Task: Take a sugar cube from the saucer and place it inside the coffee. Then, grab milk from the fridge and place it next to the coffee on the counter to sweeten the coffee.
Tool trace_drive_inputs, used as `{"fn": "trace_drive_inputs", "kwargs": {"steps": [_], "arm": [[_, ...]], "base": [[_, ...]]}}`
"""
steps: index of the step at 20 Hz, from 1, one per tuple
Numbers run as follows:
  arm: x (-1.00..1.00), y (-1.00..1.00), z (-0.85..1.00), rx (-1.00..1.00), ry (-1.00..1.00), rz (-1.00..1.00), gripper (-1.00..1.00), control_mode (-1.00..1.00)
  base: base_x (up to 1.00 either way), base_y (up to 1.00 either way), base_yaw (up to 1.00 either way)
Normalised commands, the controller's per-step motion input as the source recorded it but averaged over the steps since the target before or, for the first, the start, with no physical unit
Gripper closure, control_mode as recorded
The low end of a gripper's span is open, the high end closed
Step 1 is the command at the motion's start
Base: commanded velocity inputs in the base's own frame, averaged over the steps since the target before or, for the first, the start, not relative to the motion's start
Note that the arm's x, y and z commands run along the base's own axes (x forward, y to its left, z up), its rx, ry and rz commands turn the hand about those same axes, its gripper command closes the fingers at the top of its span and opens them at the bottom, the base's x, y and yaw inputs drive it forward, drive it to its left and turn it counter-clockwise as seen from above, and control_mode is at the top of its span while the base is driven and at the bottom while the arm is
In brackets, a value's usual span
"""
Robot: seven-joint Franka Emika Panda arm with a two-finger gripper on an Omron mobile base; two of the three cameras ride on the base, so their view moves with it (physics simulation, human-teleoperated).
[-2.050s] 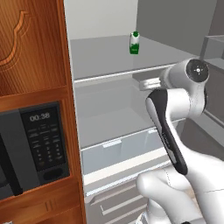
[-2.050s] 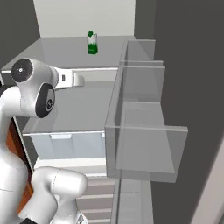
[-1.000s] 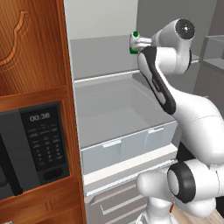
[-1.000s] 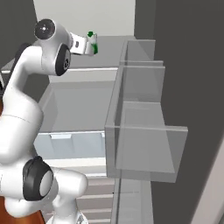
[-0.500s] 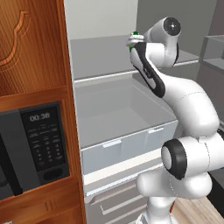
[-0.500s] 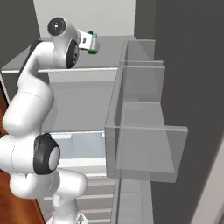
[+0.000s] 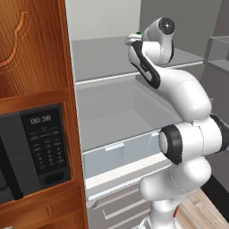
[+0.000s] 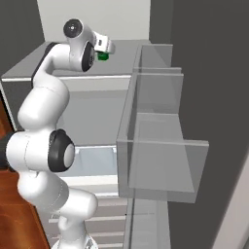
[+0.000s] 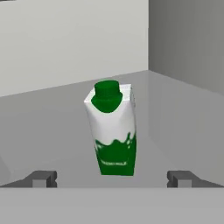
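The milk (image 9: 112, 131), a small white carton with a green lower band and green cap, stands upright on the top shelf of the open fridge (image 7: 103, 56). My gripper (image 9: 112, 178) is open just in front of it, with one fingertip to each side and the carton a little beyond them, untouched. In the right base view the carton's green band (image 8: 102, 56) peeks out under my hand. In the left base view my arm covers all but a speck of the green cap (image 7: 138, 32). The saucer, sugar cube, coffee and counter are out of view.
Below the top shelf lie a second shelf (image 7: 120, 120) and translucent drawers (image 7: 120, 154). The open fridge door with its clear bins (image 8: 155, 146) stands to the right. A black microwave (image 7: 38, 147) sits in wood cabinetry (image 7: 27, 44) on the left.
The arm has swung up from the lower shelf level to the top shelf and closed in on the milk. The jaws have stayed open.
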Motion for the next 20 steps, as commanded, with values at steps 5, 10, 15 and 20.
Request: {"fn": "trace_drive_inputs", "kwargs": {"steps": [5, 10, 15, 20], "arm": [[0.48, -0.08, -0.04, 0.00, 0.00, 0.00, -1.00, -1.00], [0.45, 0.00, -0.04, -0.01, 0.00, 0.00, -1.00, -1.00], [0.43, 0.00, -0.06, -0.02, 0.00, 0.00, -1.00, -1.00], [0.14, 0.00, -0.03, -0.01, -0.01, 0.00, 1.00, -1.00]], "base": [[0.00, 0.00, 0.00], [0.00, 0.00, 0.00], [0.00, 0.00, 0.00], [0.00, 0.00, 0.00]]}}
